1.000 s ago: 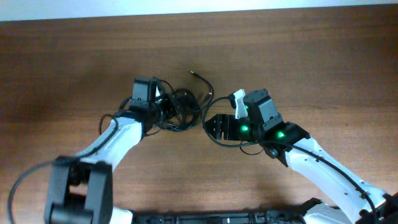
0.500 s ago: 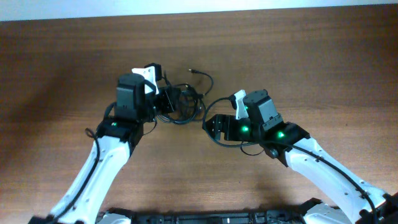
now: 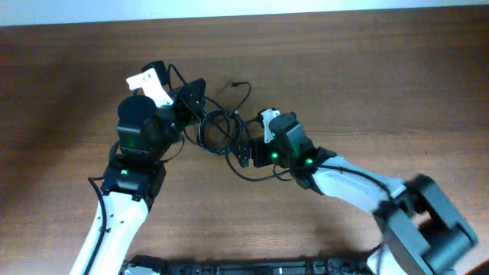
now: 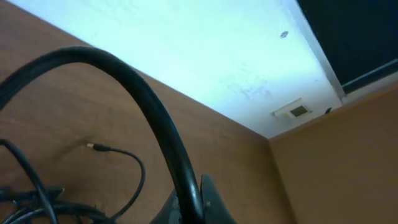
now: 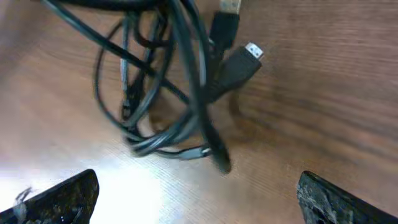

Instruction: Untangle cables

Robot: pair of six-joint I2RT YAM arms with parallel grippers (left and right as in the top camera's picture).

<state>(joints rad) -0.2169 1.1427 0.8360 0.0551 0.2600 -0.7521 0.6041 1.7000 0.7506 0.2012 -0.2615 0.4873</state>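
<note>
Wooden table (image 3: pixel 367 69) bears the cables (image 3: pixel 219 126), knotted between both arms. Spread wide, the right fingers (image 5: pixel 68 196) sit just short; the left fingers (image 3: pixel 191 93) pinch a cable. Better to take one strand, pulling gently.

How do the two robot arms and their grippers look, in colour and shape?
The left arm and right arm have white rounded links, black wrist blocks and green lights. The left gripper and right gripper are black, each with a white part nearby.

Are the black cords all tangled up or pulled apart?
Tangled. The cables loop over each other in one bundle, plugs poking out.
</note>
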